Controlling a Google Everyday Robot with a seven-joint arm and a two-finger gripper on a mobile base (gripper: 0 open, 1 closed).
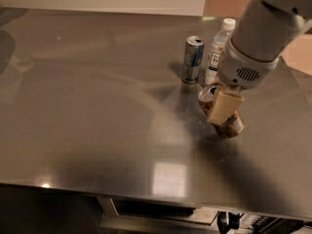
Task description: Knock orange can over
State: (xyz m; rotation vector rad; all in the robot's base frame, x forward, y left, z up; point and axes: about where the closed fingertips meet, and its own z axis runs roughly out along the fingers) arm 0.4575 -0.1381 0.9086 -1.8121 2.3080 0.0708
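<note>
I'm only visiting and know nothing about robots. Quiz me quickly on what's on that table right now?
1. True or false: the orange can stands upright on the table.
2. Where is the end effector? A) against the orange can B) over the table's left side C) below the table's front edge
3. Name the two upright things behind the orange can.
Key: 1 false, it is tilted, with its top leaning left. 2 A. 3 the slim blue can and the clear bottle.

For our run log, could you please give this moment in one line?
gripper at orange can | orange can tilted | slim can, bottle upright
</note>
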